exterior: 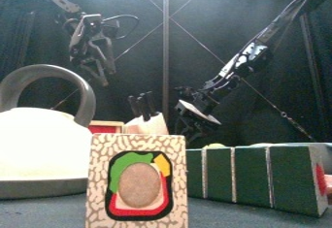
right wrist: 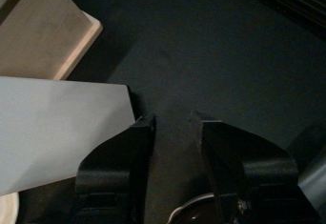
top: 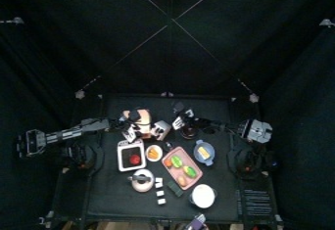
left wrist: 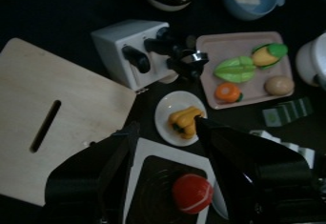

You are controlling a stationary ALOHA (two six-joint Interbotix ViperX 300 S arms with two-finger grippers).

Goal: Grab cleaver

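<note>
Left claw (left wrist: 169,132) hangs wide open above the desk (right wrist: 216,47), knife block (left wrist: 132,49) ahead. Right claw (right wrist: 173,123) mostly open, gripping nothing, at the block (right wrist: 57,132).

Left end effector (left wrist: 173,132) open, raised high.

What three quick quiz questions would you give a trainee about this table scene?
1. True or false: the left gripper is open and holds nothing.
2. Where does the round red tomato lie?
A. on a pink tray
B. in the white rectangular tray
C. in a blue bowl
3. Which flat thing lies beside the white knife block with black handles?

Key: 1 true; 2 B; 3 the pale wooden cutting board.
</note>
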